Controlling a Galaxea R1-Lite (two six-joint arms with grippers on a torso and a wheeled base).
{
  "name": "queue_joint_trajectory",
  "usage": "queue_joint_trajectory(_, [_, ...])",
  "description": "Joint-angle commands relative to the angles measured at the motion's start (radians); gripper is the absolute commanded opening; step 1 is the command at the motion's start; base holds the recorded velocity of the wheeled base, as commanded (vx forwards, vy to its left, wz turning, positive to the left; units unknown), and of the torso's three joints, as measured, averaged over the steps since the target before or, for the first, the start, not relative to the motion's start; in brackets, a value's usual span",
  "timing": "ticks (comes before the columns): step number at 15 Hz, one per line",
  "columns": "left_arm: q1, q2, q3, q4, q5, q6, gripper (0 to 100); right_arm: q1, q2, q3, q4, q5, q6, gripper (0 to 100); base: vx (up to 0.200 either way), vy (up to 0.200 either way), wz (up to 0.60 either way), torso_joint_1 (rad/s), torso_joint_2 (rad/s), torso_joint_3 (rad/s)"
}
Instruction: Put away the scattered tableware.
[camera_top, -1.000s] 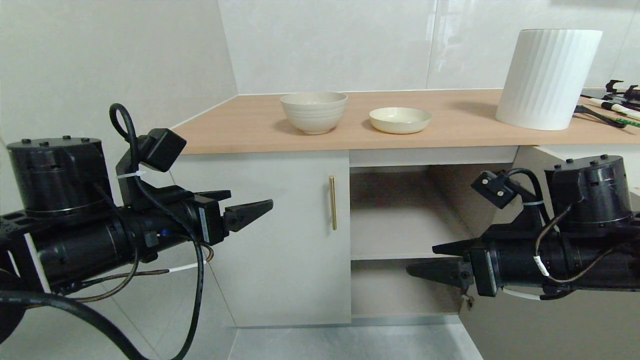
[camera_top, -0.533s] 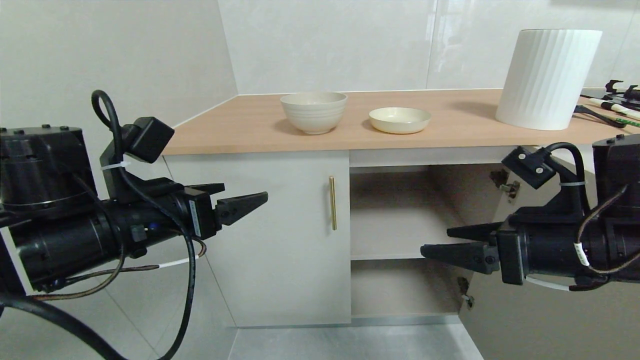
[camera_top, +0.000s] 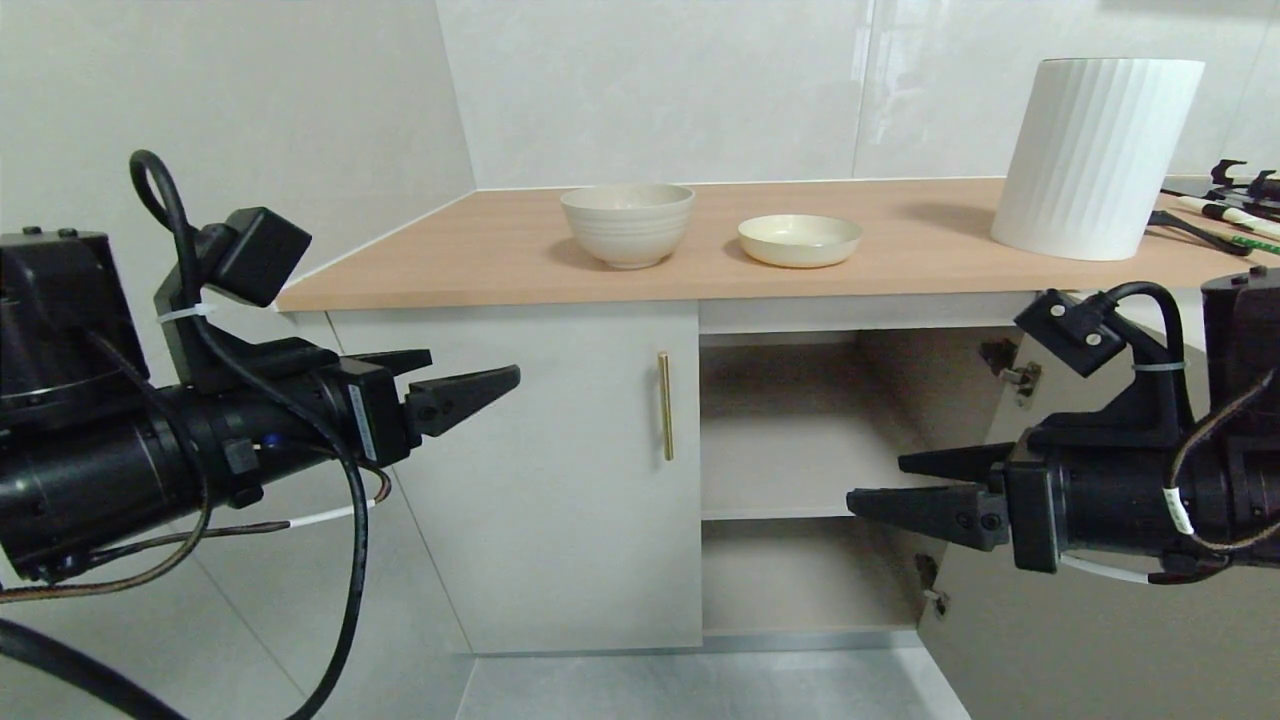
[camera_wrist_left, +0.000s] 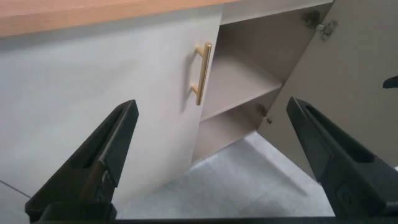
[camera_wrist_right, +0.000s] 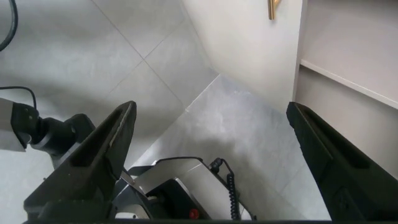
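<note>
- So far, nothing had been put away: the bowl and the shallow dish both stood on the tabletop above the cabinet.
- The cabinet's right half stood open, showing a shelf; both pieces were left to be carried in.
- Each sat upright, mouth up; being round, neither had a long axis along the tabletop, only a vertical one.
- The left gripper hung before the cabinet's shut door, the right gripper before its open half, jaws of both spread and holding nothing.
</note>
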Motion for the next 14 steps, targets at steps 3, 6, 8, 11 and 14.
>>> queue_joint_trajectory(3, [0.002, -0.003, 0.001, 0.001, 0.001, 0.001, 100, 0.000, -0.011, 0.001, -0.001, 0.001, 0.000, 100, 0.133, 0.000, 0.00, 0.002, 0.00, 0.003])
queue_joint_trajectory(6, [0.003, -0.003, 0.001, 0.001, 0.001, 0.003, 100, 0.000, -0.011, 0.004, -0.002, 0.001, 0.000, 100, 0.200, 0.000, 0.00, 0.001, 0.00, 0.006])
queue_joint_trajectory(8, [0.003, -0.002, 0.001, 0.001, 0.001, 0.003, 100, 0.000, -0.011, 0.006, -0.002, 0.002, -0.001, 100, 0.200, 0.000, 0.00, 0.010, 0.00, 0.002])
queue_joint_trajectory(11, [0.003, -0.002, 0.001, 0.000, 0.001, 0.004, 100, 0.000, -0.013, 0.020, -0.008, 0.002, -0.010, 100, 0.133, 0.000, 0.00, 0.006, 0.00, 0.000])
queue_joint_trajectory(14, [0.003, -0.002, 0.001, 0.000, 0.001, 0.004, 100, -0.001, -0.025, 0.021, -0.010, 0.002, -0.010, 100, 0.000, 0.000, 0.00, 0.000, 0.00, 0.000])
